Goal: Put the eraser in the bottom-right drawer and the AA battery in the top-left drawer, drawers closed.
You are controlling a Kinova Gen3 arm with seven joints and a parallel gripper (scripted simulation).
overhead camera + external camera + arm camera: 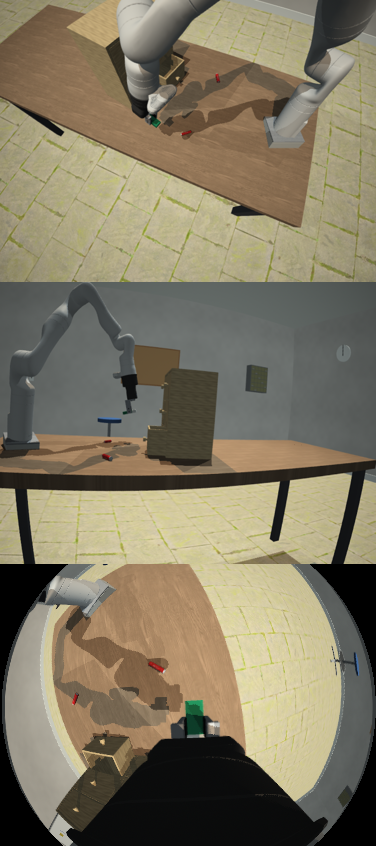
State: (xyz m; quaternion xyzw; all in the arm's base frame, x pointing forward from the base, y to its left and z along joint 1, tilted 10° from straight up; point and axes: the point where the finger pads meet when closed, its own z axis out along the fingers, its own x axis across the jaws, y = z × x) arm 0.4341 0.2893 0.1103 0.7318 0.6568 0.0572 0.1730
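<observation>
My gripper [150,120] [128,410] [194,723] is shut on the green eraser [156,122] [124,412] [194,716] and holds it in the air, well above the table, out in front of the chest's drawer fronts. The wooden chest [91,30] [191,412] [90,800] stands upright. Its bottom-row right drawer [171,77] [156,441] [107,751] is pulled out and looks empty; the other drawers seem pushed in. One red AA battery [186,132] [106,456] [156,665] lies on the table close by. A second red battery [217,77] [106,441] [75,697] lies farther off.
The arm's base [283,138] [19,441] stands on the table [212,170] [273,458] opposite the chest's front. The arm's elbow hides part of the chest's front in the top view. A blue stool [109,420] stands beyond the table.
</observation>
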